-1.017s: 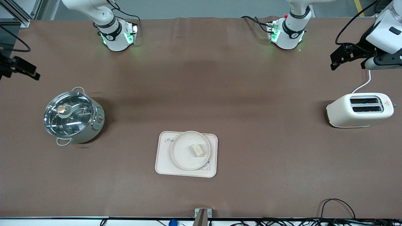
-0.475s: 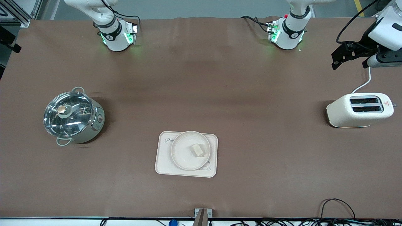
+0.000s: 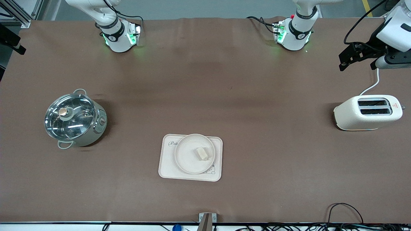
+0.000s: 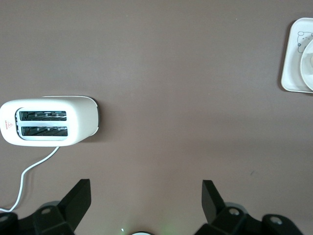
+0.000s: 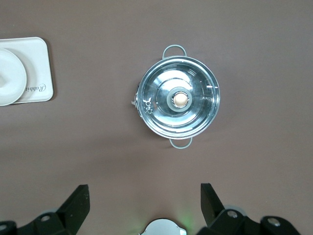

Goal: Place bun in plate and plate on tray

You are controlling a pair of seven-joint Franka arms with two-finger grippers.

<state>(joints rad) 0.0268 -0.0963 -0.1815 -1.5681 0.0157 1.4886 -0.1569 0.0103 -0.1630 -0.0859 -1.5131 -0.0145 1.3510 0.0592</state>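
The pale bun (image 3: 201, 153) lies in the round cream-white plate (image 3: 186, 155), toward its left-arm side. The plate sits on the cream "Rabbit" tray (image 3: 167, 168), which rests on the brown table near the front camera. The tray's edge (image 4: 292, 73) and the plate's rim (image 4: 309, 61) show in the left wrist view; the tray (image 5: 38, 73) and plate (image 5: 10, 76) also show in the right wrist view. My left gripper (image 3: 348, 57) (image 4: 146, 196) is open and empty, high over the table by the toaster. My right gripper (image 3: 13, 43) (image 5: 144, 200) is open and empty, high over the table's right-arm end.
A glass-lidded steel pot (image 3: 74, 118) (image 5: 178, 98) stands toward the right arm's end. A cream two-slot toaster (image 3: 367, 112) (image 4: 49, 122) with a white cord stands toward the left arm's end. Cables lie along the table's near edge.
My right gripper has drawn back toward the table's edge at its own end. My left gripper has stayed in place. Bun, plate and tray have not moved.
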